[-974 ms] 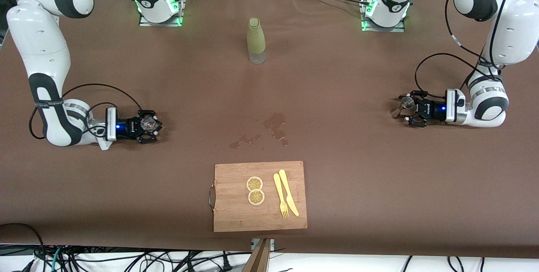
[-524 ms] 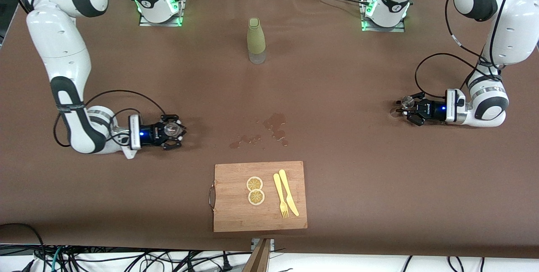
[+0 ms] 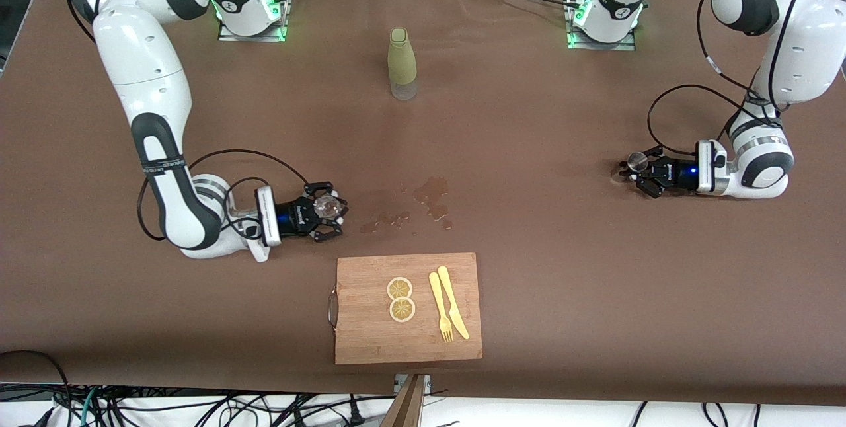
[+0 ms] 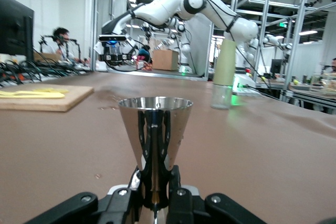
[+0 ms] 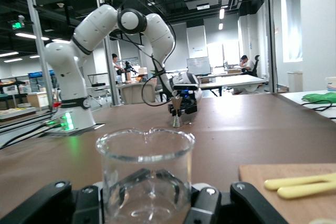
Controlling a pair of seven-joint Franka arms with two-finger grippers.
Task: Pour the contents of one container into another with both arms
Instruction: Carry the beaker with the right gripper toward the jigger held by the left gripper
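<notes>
My right gripper [image 3: 327, 210] is shut on a clear glass beaker [image 3: 326, 207], low over the table beside the wet patch [image 3: 429, 199]. In the right wrist view the beaker [image 5: 144, 169] stands upright between the jaws of the right gripper [image 5: 144, 200] and looks empty. My left gripper [image 3: 638, 168] is shut on a small steel jigger [image 3: 638, 161], low at the left arm's end of the table. In the left wrist view the left gripper [image 4: 156, 195] clamps the narrow waist of the jigger [image 4: 154, 121], which is upright.
A pale green bottle [image 3: 402, 63] stands midway between the two arm bases. A wooden cutting board [image 3: 370, 328] with two lemon slices [image 3: 400, 299] and a yellow fork and knife [image 3: 448, 311] lies near the front edge, just nearer the camera than the wet patch.
The right arm has carried the beaker from its end of the table toward the middle, up to the wet patch. The left gripper's fingers have drawn in on the jigger and stayed in place.
</notes>
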